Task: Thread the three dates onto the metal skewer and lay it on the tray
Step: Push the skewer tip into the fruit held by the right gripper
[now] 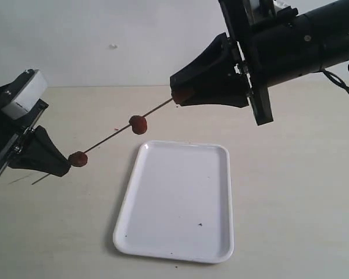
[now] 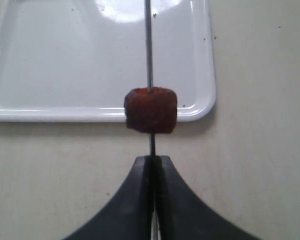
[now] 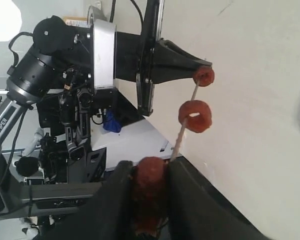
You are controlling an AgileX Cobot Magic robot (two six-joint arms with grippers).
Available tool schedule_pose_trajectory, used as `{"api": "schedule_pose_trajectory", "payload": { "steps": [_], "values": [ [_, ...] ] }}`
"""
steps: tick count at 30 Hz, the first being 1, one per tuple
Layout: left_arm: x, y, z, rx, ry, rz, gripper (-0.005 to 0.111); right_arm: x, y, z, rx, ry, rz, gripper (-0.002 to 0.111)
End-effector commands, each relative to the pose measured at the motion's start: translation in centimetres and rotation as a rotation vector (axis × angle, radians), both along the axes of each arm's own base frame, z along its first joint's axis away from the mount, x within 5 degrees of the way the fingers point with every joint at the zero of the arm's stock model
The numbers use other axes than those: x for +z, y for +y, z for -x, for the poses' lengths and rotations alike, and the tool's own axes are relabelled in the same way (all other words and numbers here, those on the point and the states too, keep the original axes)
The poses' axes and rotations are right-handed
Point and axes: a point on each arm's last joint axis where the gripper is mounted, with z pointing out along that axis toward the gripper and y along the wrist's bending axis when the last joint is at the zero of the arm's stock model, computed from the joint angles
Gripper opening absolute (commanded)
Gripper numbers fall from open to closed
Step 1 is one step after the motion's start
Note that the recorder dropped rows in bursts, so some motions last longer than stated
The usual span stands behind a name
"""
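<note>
At skewer (image 1: 107,138) tip: right gripper (image 1: 177,95) pinches third date (image 3: 150,181) | left gripper (image 2: 152,161) clamped on skewer | next: push date straight on

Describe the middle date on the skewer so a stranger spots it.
Up and left of the white tray, a metal skewer slants between the left gripper and right gripper. Only the middle date sits midspan, well clear of both grippers.

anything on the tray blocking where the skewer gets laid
Nothing visible does. The tray is bare but for a few dark specks, and the skewer hangs in the air, held by the left gripper.
</note>
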Motion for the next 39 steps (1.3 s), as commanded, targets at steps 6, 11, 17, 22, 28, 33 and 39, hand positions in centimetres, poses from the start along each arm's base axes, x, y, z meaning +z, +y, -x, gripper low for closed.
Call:
{"api": "schedule_pose_trajectory", "payload": {
  "steps": [6, 11, 17, 22, 28, 33, 39],
  "values": [
    [0.6, -0.2, 0.0, -0.006, -0.007, 0.02, 0.0, 0.2, -1.9, -0.6, -0.063, -0.021, -0.009, 0.023],
    [0.6, -0.3, 0.0, 0.0, -0.009, 0.023, 0.0, -0.2, -2.0, -0.5, -0.049, -0.015, 0.033, 0.023],
    [0.6, -0.3, -0.2, 0.013, -0.016, 0.028, 0.0, -0.2, -2.0, -0.5, -0.053, -0.014, 0.023, 0.023],
    [0.7, -0.3, -0.2, 0.018, -0.018, 0.033, 0.0, 0.2, -1.6, -0.6, -0.06, -0.015, -0.019, 0.023],
    [0.7, -0.4, -0.3, 0.023, -0.019, 0.039, 0.0, 0.3, -1.6, -0.7, -0.062, -0.026, -0.035, 0.023],
    [0.7, -0.4, -0.3, 0.028, -0.018, 0.045, 0.0, 0.3, -1.2, -0.5, -0.049, -0.024, -0.031, 0.023],
    [0.8, -0.5, -0.4, 0.041, -0.02, 0.059, 0.0, 0.3, -0.4, -0.2, -0.019, -0.026, -0.03, 0.023]
  ]
}}
